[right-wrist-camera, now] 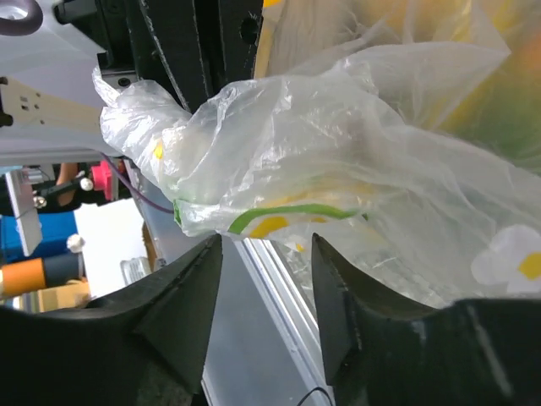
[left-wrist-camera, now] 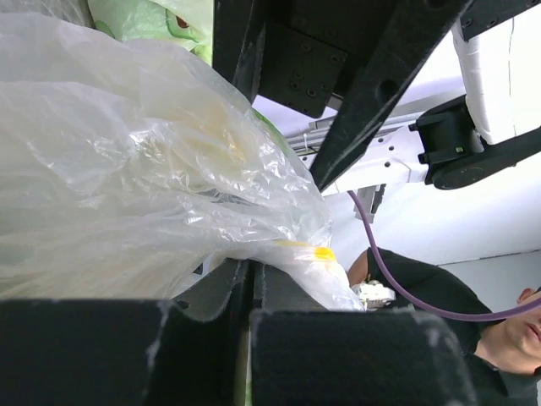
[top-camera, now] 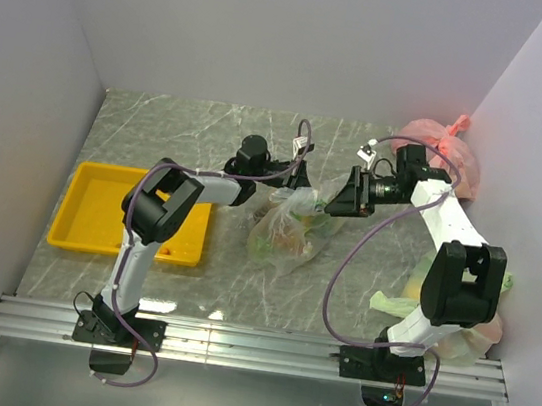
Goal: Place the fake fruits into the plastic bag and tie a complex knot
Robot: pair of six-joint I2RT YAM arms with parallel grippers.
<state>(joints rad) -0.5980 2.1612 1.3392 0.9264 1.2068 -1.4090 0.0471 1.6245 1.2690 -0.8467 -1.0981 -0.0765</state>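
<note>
Top external view: the left tool (top-camera: 299, 180) is clenched on a handle end of the plastic bag (top-camera: 288, 228). The bag sags to the tabletop (top-camera: 239, 289) just below it, with the fake fruits (top-camera: 284, 240) inside. Opposite, the right tool (top-camera: 335, 202) has its jaws parted, with bunched film just ahead of its fingertips.

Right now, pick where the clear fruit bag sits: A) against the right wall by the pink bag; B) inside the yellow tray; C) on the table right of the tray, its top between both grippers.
C: from above, the plastic bag lies right of the yellow tray, its top between the left gripper and right gripper.
</note>
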